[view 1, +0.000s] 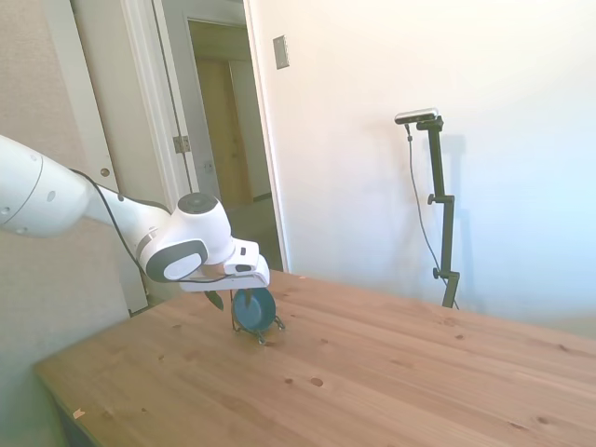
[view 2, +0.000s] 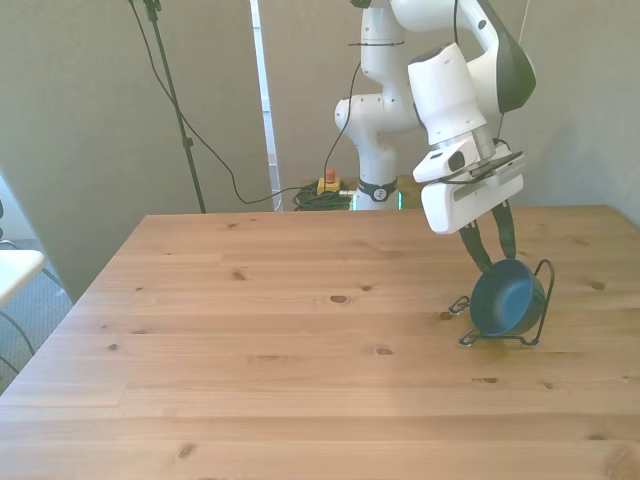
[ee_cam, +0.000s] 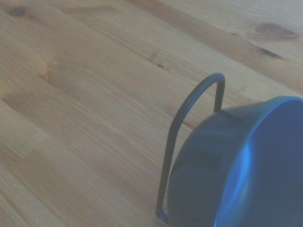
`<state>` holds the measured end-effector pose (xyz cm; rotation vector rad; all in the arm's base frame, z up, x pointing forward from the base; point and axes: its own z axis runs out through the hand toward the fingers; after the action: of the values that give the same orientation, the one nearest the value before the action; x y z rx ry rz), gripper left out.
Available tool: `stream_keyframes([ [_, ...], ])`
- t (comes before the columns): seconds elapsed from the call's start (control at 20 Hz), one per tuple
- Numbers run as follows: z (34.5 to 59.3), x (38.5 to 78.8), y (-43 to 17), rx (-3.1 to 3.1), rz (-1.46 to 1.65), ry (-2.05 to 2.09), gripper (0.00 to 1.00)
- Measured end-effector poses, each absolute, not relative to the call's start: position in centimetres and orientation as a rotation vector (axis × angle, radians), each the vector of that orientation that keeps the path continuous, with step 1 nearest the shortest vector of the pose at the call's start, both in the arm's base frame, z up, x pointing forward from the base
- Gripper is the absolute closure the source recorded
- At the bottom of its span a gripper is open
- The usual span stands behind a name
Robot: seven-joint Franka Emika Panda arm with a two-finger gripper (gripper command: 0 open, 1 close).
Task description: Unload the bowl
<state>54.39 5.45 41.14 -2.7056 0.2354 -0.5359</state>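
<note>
The dark blue bowl (view 2: 507, 298) stands on its edge in a thin black wire rack (view 2: 544, 285) on the table, near the front view's right. Its hollow faces the front view's camera. My gripper (view 2: 497, 258) hangs just above the bowl's top rim, tilted, with its dark fingers (view 2: 479, 248) apart and their tips at rim height. In the side view the bowl (view 1: 253, 307) sits under the gripper (view 1: 231, 300), one finger showing beside it. The wrist view shows the bowl (ee_cam: 236, 175) close by and a rack loop (ee_cam: 180, 127) behind it.
The wooden table (view 2: 280, 350) stretches wide toward the front view's left. The table's right edge (view 2: 625, 225) lies close beyond the rack. A white wall (view 1: 447, 140) stands behind the table in the side view.
</note>
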Motion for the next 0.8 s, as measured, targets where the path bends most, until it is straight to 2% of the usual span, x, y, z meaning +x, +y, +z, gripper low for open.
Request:
stream_keyframes([
  [0.4,41.5,54.7,4.7,-2.663,-0.553,0.246,1.0],
  [0.8,40.2,56.3,4.5,-2.647,-0.46,0.228,1.0],
])
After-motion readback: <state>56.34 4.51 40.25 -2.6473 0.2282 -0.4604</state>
